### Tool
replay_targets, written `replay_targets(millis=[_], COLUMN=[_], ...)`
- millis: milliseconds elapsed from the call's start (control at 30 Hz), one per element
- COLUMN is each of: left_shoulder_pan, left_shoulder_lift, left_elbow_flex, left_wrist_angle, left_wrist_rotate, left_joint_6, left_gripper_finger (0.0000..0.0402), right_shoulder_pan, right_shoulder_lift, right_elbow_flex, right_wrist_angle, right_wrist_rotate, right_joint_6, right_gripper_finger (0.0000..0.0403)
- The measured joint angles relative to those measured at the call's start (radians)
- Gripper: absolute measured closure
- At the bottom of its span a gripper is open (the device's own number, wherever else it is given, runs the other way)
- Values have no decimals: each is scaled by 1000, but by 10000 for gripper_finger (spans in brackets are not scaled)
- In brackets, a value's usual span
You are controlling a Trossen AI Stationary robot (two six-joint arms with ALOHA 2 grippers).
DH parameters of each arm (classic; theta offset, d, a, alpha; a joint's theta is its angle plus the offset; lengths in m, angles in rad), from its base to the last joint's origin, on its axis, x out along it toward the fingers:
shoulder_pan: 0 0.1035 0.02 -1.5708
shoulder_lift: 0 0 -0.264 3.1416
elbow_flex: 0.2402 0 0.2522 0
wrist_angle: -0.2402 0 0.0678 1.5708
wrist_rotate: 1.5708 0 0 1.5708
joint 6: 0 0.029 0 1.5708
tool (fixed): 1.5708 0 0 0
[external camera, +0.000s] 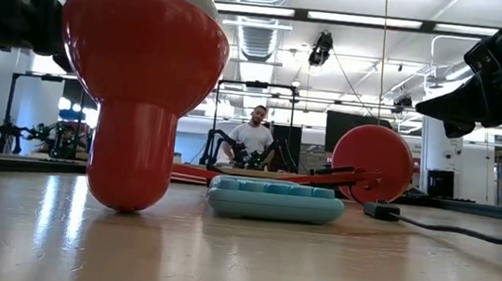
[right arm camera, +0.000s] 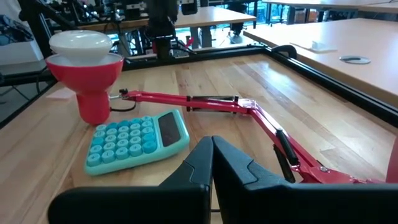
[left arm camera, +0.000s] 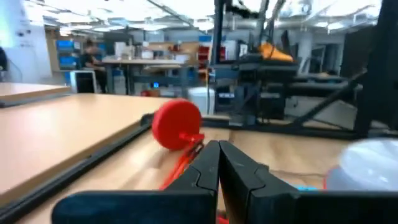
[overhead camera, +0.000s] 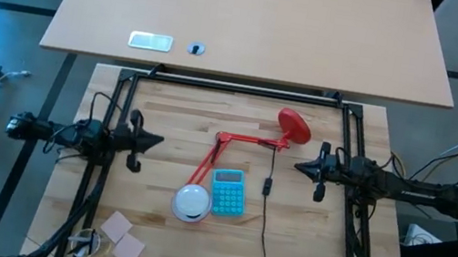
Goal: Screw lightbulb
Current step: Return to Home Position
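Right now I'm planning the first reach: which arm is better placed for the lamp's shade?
Probably the left. The left gripper, shut, is nearer the shade. The calculator lies between the shade and the right gripper, which is also shut.

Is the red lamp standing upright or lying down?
Lying down: the lamp's arm stretches flat along the table, with its shade resting beside the calculator.
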Motion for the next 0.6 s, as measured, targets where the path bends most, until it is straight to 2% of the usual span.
replay_targets(millis=[133,433,600], left_shoulder_pan=[10,35,34], left_shoulder_lift=[0,0,0], left_elbow_flex=[0,0,0], left_wrist_angle=[-5,-20,15], left_wrist_rotate=[142,155,223], left_joint_6=[-1,-19,-31], left_gripper_finger=[401,401,401], right_shoulder_pan=[0,0,0], right_shoulder_lift=[0,0,0], right_elbow_flex=[0,0,0], right_wrist_angle=[0,0,0], right_wrist_rotate=[0,0,0], right_joint_6=[0,0,0], right_gripper_finger=[401,401,401])
